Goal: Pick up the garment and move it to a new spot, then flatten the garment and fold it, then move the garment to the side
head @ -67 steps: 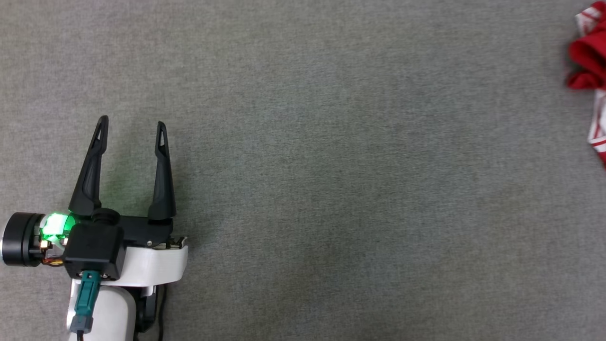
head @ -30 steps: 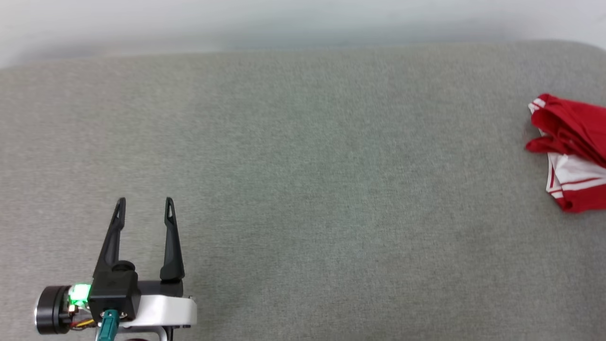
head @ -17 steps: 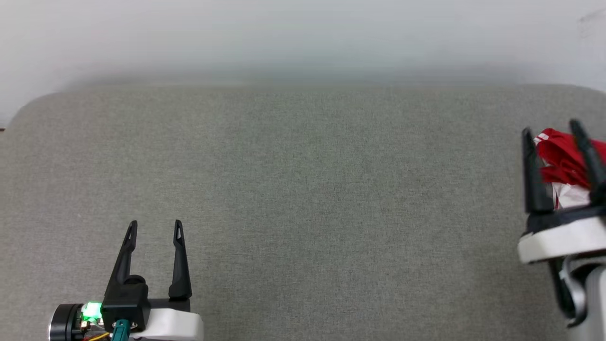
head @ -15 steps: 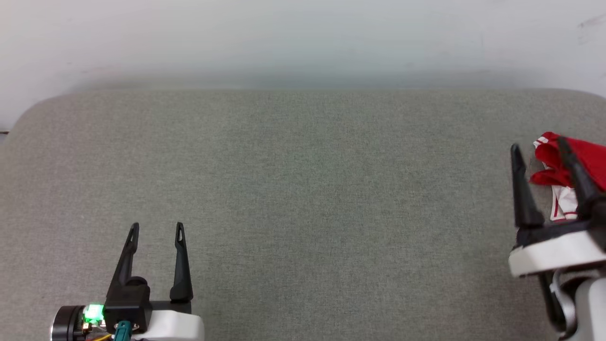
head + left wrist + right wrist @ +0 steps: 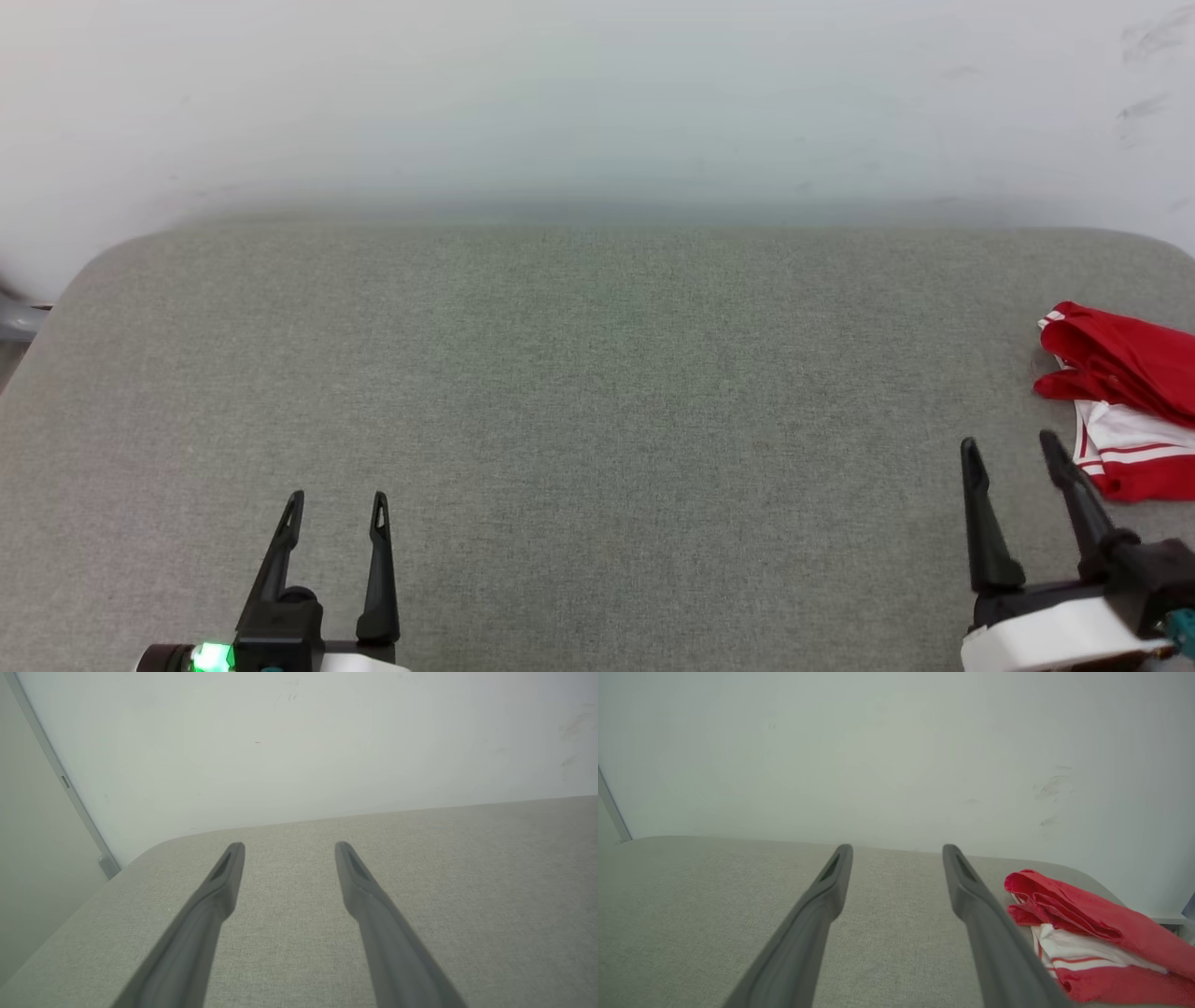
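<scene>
The garment (image 5: pixel 1125 397) is a crumpled red shirt with a white, red-striped sleeve, lying at the far right of the grey padded surface (image 5: pixel 597 392). The right wrist view has the garment (image 5: pixel 1092 938) just right of my own fingers. My right gripper (image 5: pixel 1010 446) stands open at the lower right, short of the garment and to its left, with nothing between its fingers. At the lower left my left gripper (image 5: pixel 337 504) is open and empty, far from the garment. In the left wrist view the left gripper (image 5: pixel 288 845) points over bare grey fabric.
A pale wall (image 5: pixel 597 93) rises right behind the padded surface. The surface's rounded left corner (image 5: pixel 103 266) shows, with a grey rail (image 5: pixel 19 317) beyond it. Open grey fabric lies between the two grippers.
The head camera has tilted up, bringing the wall and the surface's back edge into view. My right gripper came into view at the garment, then drew back toward the near edge.
</scene>
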{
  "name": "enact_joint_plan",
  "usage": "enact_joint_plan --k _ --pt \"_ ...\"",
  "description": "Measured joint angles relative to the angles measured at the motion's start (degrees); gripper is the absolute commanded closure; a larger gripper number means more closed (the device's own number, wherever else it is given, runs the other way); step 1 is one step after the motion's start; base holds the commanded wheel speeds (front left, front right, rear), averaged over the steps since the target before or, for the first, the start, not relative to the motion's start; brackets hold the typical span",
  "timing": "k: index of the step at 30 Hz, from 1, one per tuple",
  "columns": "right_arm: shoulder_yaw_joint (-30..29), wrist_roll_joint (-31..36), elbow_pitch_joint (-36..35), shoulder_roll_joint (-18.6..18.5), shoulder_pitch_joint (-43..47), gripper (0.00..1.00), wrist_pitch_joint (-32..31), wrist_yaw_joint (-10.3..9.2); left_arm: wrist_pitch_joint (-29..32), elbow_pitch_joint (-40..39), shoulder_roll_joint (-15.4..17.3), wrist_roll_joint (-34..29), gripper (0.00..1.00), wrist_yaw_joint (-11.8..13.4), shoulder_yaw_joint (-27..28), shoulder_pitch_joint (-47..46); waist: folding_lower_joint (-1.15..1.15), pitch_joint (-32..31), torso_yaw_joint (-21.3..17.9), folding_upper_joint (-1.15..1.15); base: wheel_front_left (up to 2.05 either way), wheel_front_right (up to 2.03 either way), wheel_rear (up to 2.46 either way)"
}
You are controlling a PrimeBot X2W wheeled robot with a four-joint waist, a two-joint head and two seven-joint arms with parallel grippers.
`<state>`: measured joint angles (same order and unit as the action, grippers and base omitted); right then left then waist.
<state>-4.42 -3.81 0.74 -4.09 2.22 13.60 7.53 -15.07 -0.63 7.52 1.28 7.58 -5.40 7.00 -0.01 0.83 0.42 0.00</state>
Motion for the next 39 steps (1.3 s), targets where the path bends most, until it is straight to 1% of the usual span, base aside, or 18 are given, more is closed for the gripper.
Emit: enact_joint_plan --k 7,14,27,28,32,39 --pt "-0.02 -0.8 -0.43 0.82 4.11 0.0 0.34 0.0 0.0 0.33 -0.45 0.02 0.0 -0.27 -0.38 0.93 0.0 -1.38 -0.07 0.0 0.0 0.0 0.0" --pt "0.11 -2.12 -0.96 1.03 6.32 0.0 0.51 -0.01 0.0 0.55 -0.62 0.18 0.0 -0.46 -0.2 1.75 0.0 -2.31 -0.31 0.0 0.0 0.0 0.0" --pt "0.53 -3.39 -0.58 1.08 7.2 0.0 0.55 -0.01 0.0 1.01 -1.02 0.58 0.0 -1.0 0.18 2.1 0.01 -2.67 -0.66 0.0 0.0 0.0 0.0" --pt "0.53 -3.38 -0.1 1.08 7.21 1.0 0.51 0.0 0.02 1.46 -1.04 0.58 1.0 -1.0 0.09 2.13 0.01 -2.67 -0.67 0.0 0.0 0.0 0.0" --pt "0.66 -3.64 1.94 1.08 7.49 1.0 0.43 0.0 0.1 3.56 -1.12 0.87 1.0 -1.01 -0.03 2.83 0.01 -2.66 -0.67 0.0 0.0 0.0 0.0" --pt "1.01 -11.82 3.07 0.99 7.2 1.0 -1.04 0.0 1.66 4.43 -1.14 9.57 1.0 -2.04 0.27 2.65 0.01 -2.54 -0.66 0.0 0.0 0.0 0.0"
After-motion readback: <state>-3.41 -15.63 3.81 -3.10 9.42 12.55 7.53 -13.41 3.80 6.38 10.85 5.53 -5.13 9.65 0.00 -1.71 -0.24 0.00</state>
